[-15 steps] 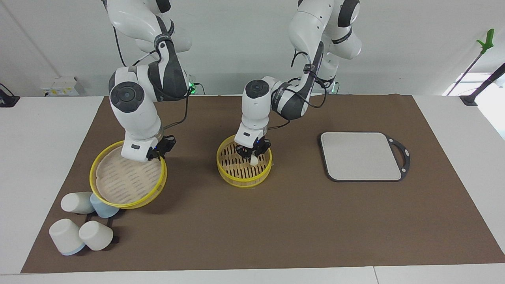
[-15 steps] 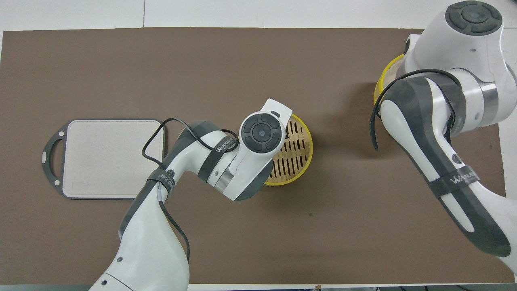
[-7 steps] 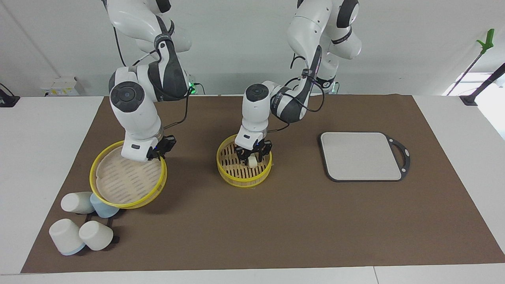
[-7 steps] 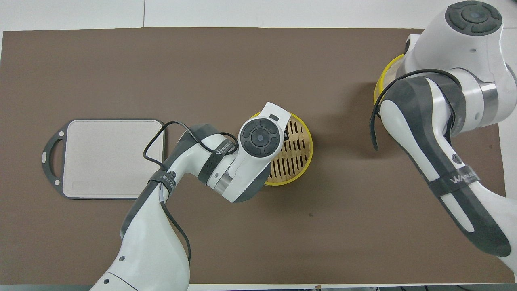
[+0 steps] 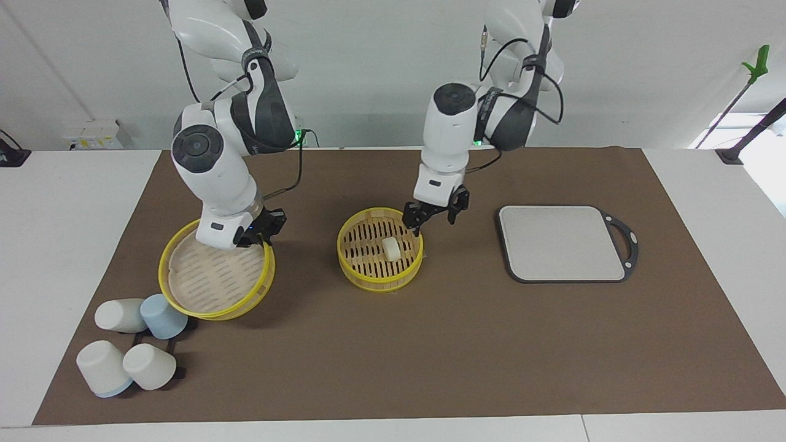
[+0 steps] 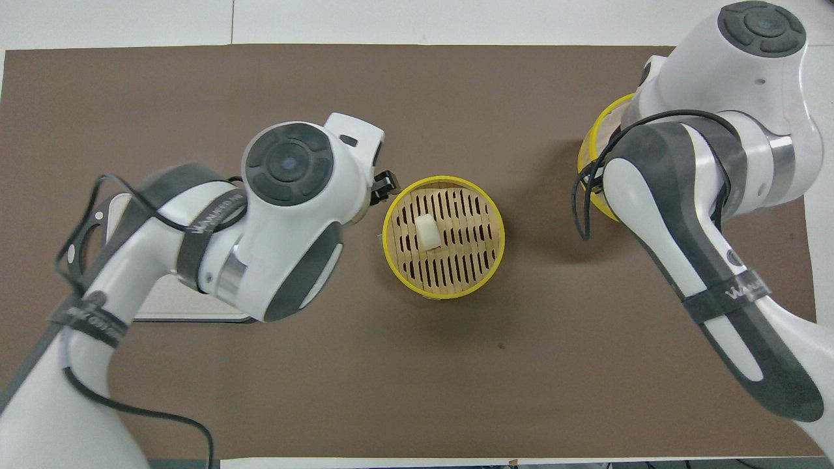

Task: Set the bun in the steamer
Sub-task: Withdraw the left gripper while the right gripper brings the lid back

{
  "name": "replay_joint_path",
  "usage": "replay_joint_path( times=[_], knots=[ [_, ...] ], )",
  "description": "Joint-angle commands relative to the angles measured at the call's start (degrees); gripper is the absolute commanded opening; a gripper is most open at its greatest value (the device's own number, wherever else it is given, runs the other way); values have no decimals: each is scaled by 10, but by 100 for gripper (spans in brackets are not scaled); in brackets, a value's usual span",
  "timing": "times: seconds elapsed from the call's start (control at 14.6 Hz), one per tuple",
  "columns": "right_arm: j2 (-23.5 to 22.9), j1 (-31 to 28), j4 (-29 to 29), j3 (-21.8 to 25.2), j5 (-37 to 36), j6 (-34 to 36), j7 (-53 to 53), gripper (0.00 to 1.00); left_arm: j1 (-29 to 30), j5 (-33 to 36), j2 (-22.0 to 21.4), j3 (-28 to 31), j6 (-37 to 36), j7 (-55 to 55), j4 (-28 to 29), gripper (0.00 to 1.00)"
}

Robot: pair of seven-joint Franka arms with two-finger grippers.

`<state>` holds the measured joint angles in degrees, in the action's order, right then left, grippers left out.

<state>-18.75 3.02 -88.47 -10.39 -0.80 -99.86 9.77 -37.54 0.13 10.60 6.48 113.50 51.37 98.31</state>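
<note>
Brown mat (image 5: 430, 344); bun (image 5: 391, 247) in steamer (image 5: 379, 279); left gripper (image 5: 435, 216) open above rim.

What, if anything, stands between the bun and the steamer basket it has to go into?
Nothing visible does. The small cream-white oblong bun already lies on the slatted bottom of the round yellow-rimmed bamboo steamer basket. The left tool, open, hangs above the basket's rim; the right tool holds the woven lid.

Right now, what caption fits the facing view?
Bun lies in steamer; open left gripper above it; right gripper holds lid.
</note>
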Motion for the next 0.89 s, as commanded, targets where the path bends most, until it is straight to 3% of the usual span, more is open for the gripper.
replay_joint_path(
  times=[0.0,0.21,0.34,0.48,0.82],
  knots=[
    [12,93,5,-2,4,-43,-147,0,80,4,-60,-5,-66,-82,21,100],
    [-22,197,15,0,-2,-128,-320,0,202,3,-92,-3,-129,-275,21,100],
    [-98,255,96,5,-33,-129,-417,0,253,3,-101,-3,-140,-353,21,100],
    [-113,264,124,1,-60,-123,-433,0,288,4,-102,-2,-144,-411,21,100],
    [-101,268,77,1,-61,-132,-434,0,310,3,-102,-1,-144,-465,20,100]
  ],
)
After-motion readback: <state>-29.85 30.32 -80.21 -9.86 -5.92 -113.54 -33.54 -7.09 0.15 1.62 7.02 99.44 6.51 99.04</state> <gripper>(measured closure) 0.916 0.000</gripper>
